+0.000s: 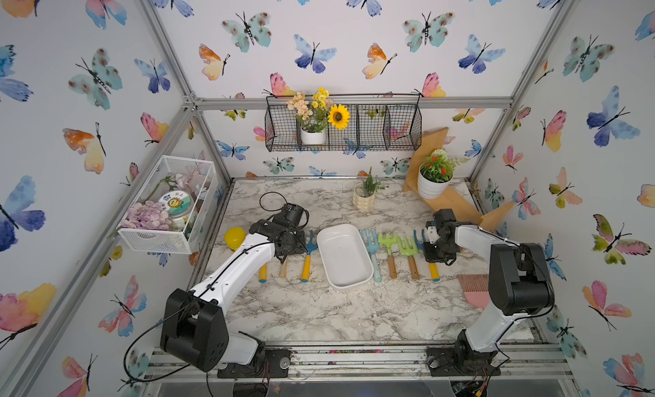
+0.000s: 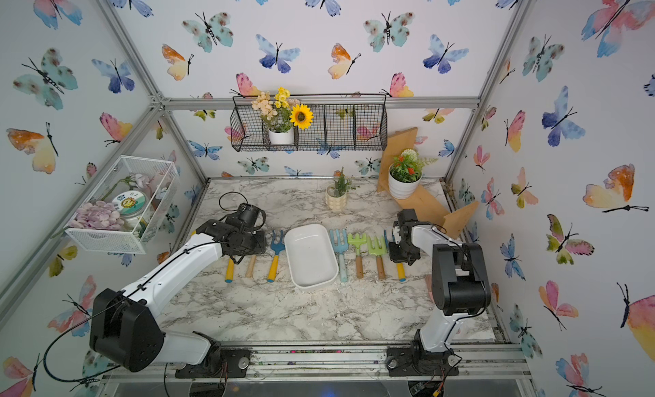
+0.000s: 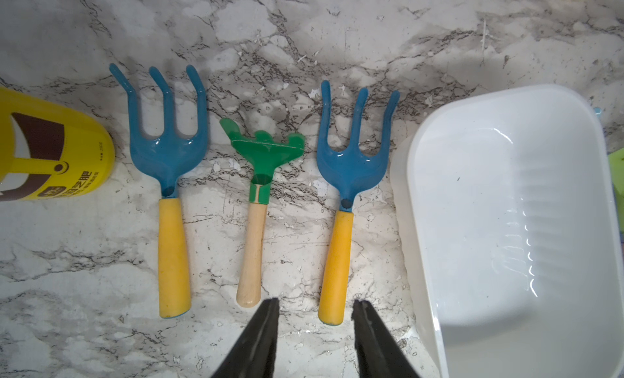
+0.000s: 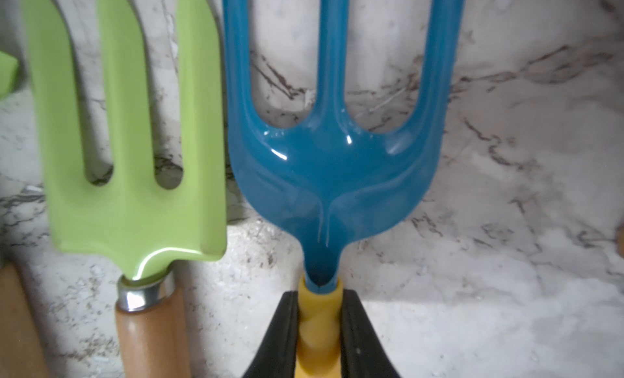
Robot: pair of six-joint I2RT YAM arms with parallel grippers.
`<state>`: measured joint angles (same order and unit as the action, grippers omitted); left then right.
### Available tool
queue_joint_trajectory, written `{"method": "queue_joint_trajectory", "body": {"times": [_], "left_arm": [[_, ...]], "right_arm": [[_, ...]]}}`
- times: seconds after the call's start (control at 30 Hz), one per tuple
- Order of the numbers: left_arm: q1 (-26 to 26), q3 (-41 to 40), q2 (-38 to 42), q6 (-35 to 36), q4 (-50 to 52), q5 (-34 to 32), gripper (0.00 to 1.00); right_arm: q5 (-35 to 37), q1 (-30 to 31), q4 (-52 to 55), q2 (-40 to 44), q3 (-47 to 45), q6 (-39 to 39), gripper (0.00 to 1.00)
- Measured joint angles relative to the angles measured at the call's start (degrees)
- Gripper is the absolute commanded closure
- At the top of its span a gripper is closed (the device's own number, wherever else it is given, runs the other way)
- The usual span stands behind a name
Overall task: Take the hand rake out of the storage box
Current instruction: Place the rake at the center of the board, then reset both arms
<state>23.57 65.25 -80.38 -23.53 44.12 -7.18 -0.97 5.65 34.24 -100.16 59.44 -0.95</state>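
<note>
Two pincers | left pincer (image 3: 316,302) spread | right pincer (image 4: 319,293) pinching yellow handle of blue hand rake (image 4: 331,177)

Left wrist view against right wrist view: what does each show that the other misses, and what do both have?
Only left wrist: the empty storage box, a yellow bottle, a dark green rake lying between two blue rakes, and the open left hand. Only right wrist: the right hand shut on a third blue rake by its yellow handle, with a light green fork beside it. Both: the marble table.
</note>
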Motion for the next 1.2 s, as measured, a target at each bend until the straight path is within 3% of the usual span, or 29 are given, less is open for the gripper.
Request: {"method": "queue_joint_trajectory", "body": {"times": [0.5,0.8,0.93,1.0,1.13,1.2], "left_arm": [[-1.0,1.4,0.1,0.2,-0.1,0.0,0.59],[-7.7,0.5,2.5,1.2,-3.8,1.3,0.60],[-12.3,-3.4,5.1,1.3,-8.6,1.9,0.58],[-14.0,-5.8,6.7,1.7,-11.9,1.9,0.55],[-15.7,-10.7,9.4,3.6,-18.2,1.2,0.40],[-16.1,-13.4,10.7,4.8,-21.8,0.3,0.25]], "right_arm": [[-0.1,0.0,0.8,-0.1,0.5,-1.2,0.50],[-0.2,0.0,1.3,6.1,5.6,-1.4,0.39],[-0.8,0.0,-4.6,13.6,3.3,-1.7,0.16],[-1.3,0.0,-10.3,18.6,-0.9,-2.5,0.02],[-1.4,0.0,-22.2,25.3,-9.3,-3.7,0.02],[-0.9,0.0,-27.0,25.4,-11.9,-3.9,0.02]]}}
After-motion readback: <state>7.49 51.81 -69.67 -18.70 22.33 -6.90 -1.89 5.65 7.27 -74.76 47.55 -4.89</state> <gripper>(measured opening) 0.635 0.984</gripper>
